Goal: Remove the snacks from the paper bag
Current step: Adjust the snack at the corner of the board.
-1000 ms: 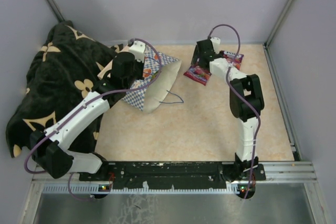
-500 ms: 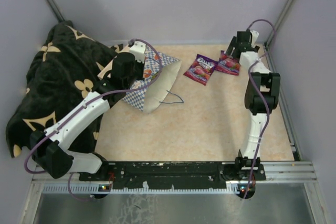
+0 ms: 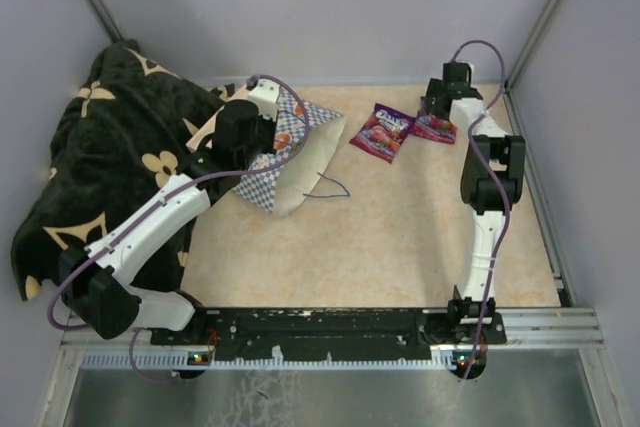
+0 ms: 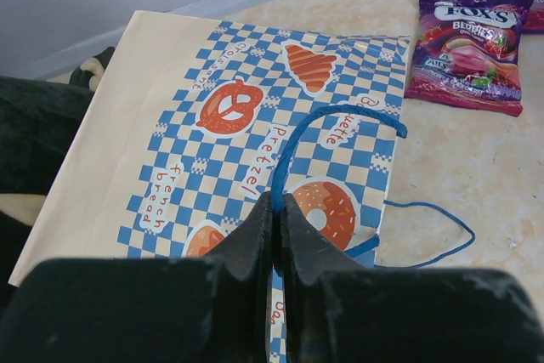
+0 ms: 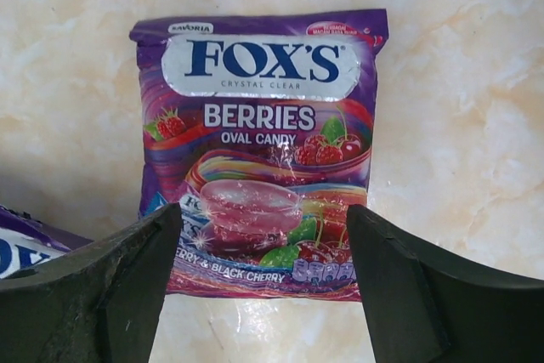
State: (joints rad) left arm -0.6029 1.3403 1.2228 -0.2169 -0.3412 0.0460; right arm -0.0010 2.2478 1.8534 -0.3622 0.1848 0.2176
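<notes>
My left tool (image 4: pixel 274 203) was pinched tight on the blue cord handle (image 4: pixel 293 138) of the paper bag (image 4: pixel 212 108). My right tool (image 5: pixel 263 227) stood wide, its fingers either side of a purple snack packet (image 5: pixel 259 125) lying flat on the surface (image 5: pixel 459 125), well right of the bag. A second packet (image 3: pixel 382 134) lay between them.

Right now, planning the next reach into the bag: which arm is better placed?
Right. The right arm, jaws open, hangs above a purple packet; the left arm pinches the paper bag's blue cord.
</notes>
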